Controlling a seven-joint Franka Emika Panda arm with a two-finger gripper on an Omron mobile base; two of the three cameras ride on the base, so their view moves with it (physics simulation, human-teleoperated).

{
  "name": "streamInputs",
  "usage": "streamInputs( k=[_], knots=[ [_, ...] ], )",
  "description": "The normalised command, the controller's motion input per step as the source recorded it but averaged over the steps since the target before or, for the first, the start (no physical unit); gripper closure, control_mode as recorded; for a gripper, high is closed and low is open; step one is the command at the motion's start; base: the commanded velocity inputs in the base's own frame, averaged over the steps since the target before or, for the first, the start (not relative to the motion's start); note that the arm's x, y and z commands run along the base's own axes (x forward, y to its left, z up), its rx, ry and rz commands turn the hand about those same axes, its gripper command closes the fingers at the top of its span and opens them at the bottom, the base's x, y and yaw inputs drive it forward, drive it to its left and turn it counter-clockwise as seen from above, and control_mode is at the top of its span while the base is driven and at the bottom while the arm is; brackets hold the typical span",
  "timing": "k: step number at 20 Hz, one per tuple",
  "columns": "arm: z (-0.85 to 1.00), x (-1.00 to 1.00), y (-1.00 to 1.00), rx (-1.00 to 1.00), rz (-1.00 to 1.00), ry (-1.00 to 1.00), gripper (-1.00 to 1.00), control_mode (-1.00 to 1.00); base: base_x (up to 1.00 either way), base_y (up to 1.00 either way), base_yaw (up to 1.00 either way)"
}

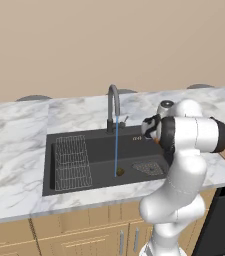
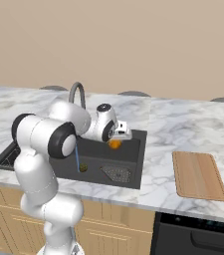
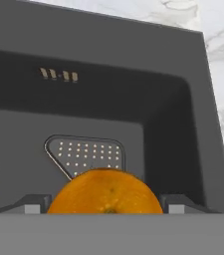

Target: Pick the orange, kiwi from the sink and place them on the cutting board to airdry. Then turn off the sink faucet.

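The round bright orange fruit [image 3: 105, 192] sits at bottom centre of the hand view, between the wide-set tips of the two-finger gripper [image 2: 117, 139], apparently gripped above the dark rectangular sink [image 3: 173, 124]. Judged firm, smooth, light; hold across its middle. Beyond, pale marble counter [image 2: 183, 124] and beige wall.

White marble counter [image 2: 183, 124], cutting board [image 2: 199, 175], sink [image 1: 99, 150] inset

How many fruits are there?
2. The orange sits between the tool's fingers above the sink; the kiwi lies on the sink floor under the water stream. More may be hidden.
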Motion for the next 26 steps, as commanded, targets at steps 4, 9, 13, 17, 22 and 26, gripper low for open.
streamInputs(
  k=[4,9,13,17,22,26],
  knots=[
    [0.55,-0.06,-0.12,-0.07,0.0,0.0,1.0,-1.0,0.0,0.0,0.0],
    [0.47,-0.1,-0.15,-0.08,0.0,0.0,1.0,-1.0,0.0,0.0,0.0],
    [0.36,-0.21,-0.26,-0.07,-0.02,-0.01,1.0,-1.0,0.0,0.0,0.0],
    [0.3,-0.19,-0.29,-0.04,-0.03,0.0,1.0,-1.0,0.0,0.0,0.0],
    [0.19,-0.22,-0.28,0.0,-0.06,0.0,1.0,-1.0,0.0,0.0,0.0],
    [0.07,-0.33,-0.32,0.01,-0.09,0.0,1.0,-1.0,0.0,0.0,0.0]
  ],
)
